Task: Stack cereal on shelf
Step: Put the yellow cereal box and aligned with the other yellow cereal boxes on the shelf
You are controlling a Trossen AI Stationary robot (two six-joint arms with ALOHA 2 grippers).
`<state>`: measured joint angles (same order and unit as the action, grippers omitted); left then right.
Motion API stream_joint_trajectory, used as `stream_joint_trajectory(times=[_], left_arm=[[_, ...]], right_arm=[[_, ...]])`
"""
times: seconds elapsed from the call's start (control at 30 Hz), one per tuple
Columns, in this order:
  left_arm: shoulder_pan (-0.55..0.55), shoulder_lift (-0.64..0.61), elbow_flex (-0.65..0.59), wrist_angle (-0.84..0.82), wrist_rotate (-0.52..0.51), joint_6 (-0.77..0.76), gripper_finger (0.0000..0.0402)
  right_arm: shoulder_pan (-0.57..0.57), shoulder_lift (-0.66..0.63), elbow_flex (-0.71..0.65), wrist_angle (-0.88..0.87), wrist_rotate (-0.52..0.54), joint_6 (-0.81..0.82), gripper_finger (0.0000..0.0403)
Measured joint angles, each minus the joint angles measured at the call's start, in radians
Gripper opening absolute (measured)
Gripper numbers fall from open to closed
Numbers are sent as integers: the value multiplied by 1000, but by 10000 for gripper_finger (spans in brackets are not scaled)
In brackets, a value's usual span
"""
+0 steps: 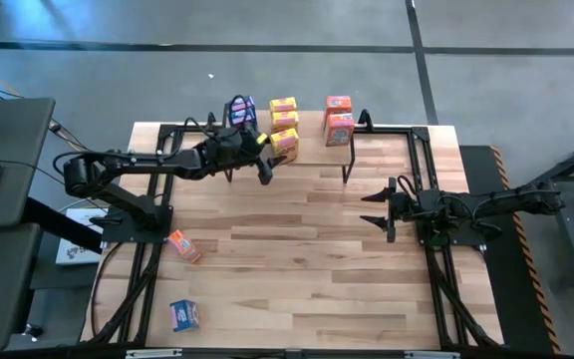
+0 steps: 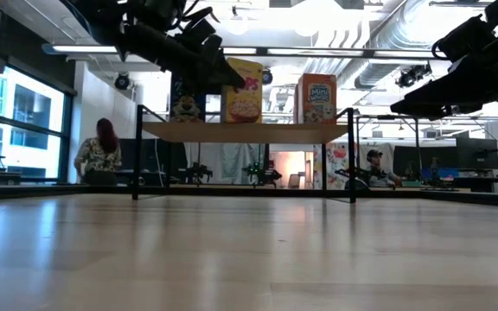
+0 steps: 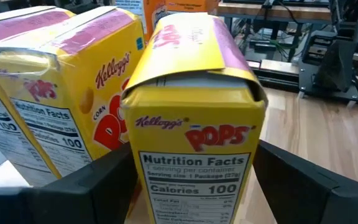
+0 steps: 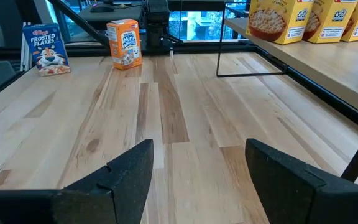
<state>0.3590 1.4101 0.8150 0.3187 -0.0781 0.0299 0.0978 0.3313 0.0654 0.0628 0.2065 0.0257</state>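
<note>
Three yellow boxes (image 1: 283, 124) stand upright in a row on the shelf (image 1: 367, 140), two orange-red (image 1: 338, 120) beside them, two blue (image 1: 241, 108) at its end. Off-shelf: an orange-red box (image 1: 182, 245), a blue box (image 1: 184, 314).

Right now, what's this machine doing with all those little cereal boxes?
It is stacking them on the small shelf. The left gripper is at the shelf with its fingers open around a yellow box, apparently just set beside two other yellow boxes. Two blue boxes and two orange-red boxes are up there too. One orange-red box and one blue box wait on the table. The right gripper hangs open, holding nothing.
</note>
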Motion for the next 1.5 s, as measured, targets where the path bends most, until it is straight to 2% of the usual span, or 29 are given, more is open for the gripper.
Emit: stream_joint_trajectory(times=[0.2, 0.67, 0.9, 1.27, 1.5], left_arm=[[-27, 0, 0, 0, -85, 0, 294], [-85, 0, -1, -1, -198, 8, 294], [-130, -40, -1, -61, -297, -1, 294], [-192, -42, -1, -69, -437, -18, 294], [-200, -42, -1, -71, -469, -40, 294]], right_arm=[[0, 0, 0, 0, 0, 0, 248], [0, 0, 0, 0, 0, 0, 248], [0, 0, 0, 0, 0, 0, 248], [0, 0, 0, -1, 0, 0, 248], [0, 0, 0, -1, 0, 0, 248]])
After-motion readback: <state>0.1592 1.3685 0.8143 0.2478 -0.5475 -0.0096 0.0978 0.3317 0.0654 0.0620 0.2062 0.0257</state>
